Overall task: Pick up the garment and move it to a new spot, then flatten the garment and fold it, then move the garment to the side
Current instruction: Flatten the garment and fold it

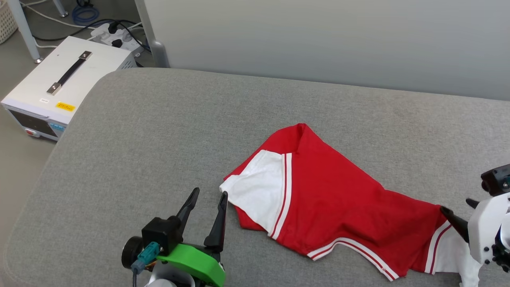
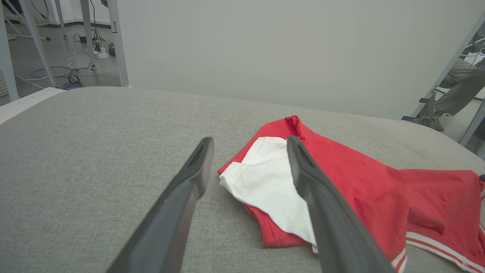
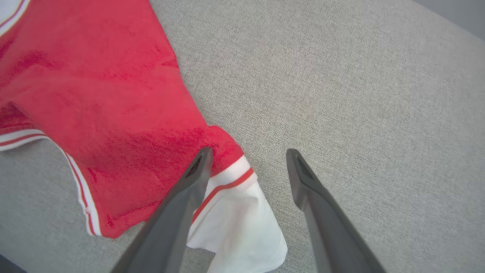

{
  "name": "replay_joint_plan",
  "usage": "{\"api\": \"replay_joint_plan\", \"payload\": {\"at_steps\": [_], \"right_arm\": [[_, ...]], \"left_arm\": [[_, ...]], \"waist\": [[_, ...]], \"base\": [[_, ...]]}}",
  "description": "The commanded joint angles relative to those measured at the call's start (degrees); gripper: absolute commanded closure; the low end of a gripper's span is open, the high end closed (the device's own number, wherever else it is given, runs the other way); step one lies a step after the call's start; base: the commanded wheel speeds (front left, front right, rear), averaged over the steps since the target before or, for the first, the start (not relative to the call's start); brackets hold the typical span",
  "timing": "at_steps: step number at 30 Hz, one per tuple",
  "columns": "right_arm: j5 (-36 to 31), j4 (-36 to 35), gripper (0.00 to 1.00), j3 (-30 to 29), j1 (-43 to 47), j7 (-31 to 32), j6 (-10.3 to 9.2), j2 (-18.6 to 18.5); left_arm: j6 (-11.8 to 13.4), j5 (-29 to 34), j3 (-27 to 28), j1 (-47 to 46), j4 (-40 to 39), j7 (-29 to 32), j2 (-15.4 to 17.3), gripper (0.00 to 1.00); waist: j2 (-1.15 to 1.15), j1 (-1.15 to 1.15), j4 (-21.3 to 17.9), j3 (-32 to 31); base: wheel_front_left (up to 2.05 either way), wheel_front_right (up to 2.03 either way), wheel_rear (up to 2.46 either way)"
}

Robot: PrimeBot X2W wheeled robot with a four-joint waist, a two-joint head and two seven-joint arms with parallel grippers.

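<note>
Well above the table, left fingers (image 1: 218, 223) and right fingers (image 3: 178, 212) wide apart, empty.

A grey fabric-covered worktop (image 1: 159, 131) with a rounded corner lies below a plain pale partition (image 1: 318, 40), while at upper left a white box (image 1: 67, 75) with a black handle and a power strip (image 1: 113, 38) sit on the grey floor (image 1: 16, 159).

grey fabric surface (image 1: 159, 131), garment (image 1: 334, 191) lying rumpled on it
</note>
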Motion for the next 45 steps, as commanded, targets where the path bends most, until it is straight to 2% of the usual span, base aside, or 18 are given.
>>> {"api": "replay_joint_plan", "payload": {"at_steps": [1, 10, 18, 22, 27, 30, 34, 36, 40, 45], "right_arm": [[-0.4, 0.0, 0.0, -1.5, -1.2, -2.5, -0.04, 1.2], [-5.9, -5.0, 0.0, -11.2, 3.1, -21.1, -0.04, 9.1], [-13.9, -12.5, 0.0, -17.3, 11.0, -31.1, -0.04, 18.9], [-16.3, -15.2, 0.0, -18.9, 13.3, -32.9, -0.04, 22.2], [-18.8, -18.1, 0.0, -19.9, 14.3, -32.7, -0.04, 24.4], [-19.6, -19.1, 0.0, -20.2, 14.4, -32.2, -0.04, 25.1], [-20.2, -19.4, 0.0, -20.6, 14.6, -32.1, -0.04, 25.7], [-20.3, -19.3, 0.0, -20.4, 14.6, -32.0, -0.04, 26.0], [-20.5, -18.7, 0.0, -19.9, 14.4, -32.3, -0.04, 26.2], [-20.5, -18.1, 0.0, -19.6, 13.9, -32.5, -0.04, 26.2]], "left_arm": [[-0.3, 0.0, 0.1, -1.1, 0.3, -0.3, -0.1, 0.0], [-0.3, -1.2, 0.8, -1.3, 3.7, -0.3, -0.1, 0.0], [1.1, -1.5, 1.6, -2.7, 9.0, -0.1, 0.0, 0.0], [1.6, -1.7, 2.0, -3.8, 9.9, 0.0, 0.3, 0.0], [2.0, -2.0, 2.4, -5.9, 10.2, 1.5, 1.3, 0.0], [2.3, -2.4, 2.4, -7.3, 10.3, 4.4, 1.8, 0.0], [3.1, -3.2, 2.3, -8.9, 10.9, 11.1, 2.3, 0.0], [4.2, -3.3, 2.6, -9.8, 11.1, 13.7, 2.6, 0.0], [5.9, -3.3, 3.1, -10.8, 11.4, 15.8, 3.0, 0.0], [6.2, -3.7, 2.8, -11.2, 12.1, 17.0, 3.0, 0.0]], "waist": [[0.0, 0.0, -0.5, -0.3], [0.0, 0.0, -2.8, -1.5], [0.0, 0.0, -4.6, -0.1], [0.0, 0.0, -5.4, 1.1], [0.0, 0.0, -6.6, 3.0], [0.0, 0.0, -7.0, 4.0], [0.0, 0.0, -7.4, 5.1], [0.0, 0.0, -7.6, 5.7], [0.0, 0.0, -7.9, 6.4], [0.0, 0.0, -8.1, 7.0]], "base": [[0.0, 0.0, 0.0], [0.0, 0.0, 0.0], [0.0, 0.0, 0.0], [0.0, 0.0, 0.0], [0.0, 0.0, 0.0], [0.0, 0.0, 0.0], [0.0, 0.0, 0.0], [0.0, 0.0, 0.0], [0.0, 0.0, 0.0], [0.0, 0.0, 0.0]]}}
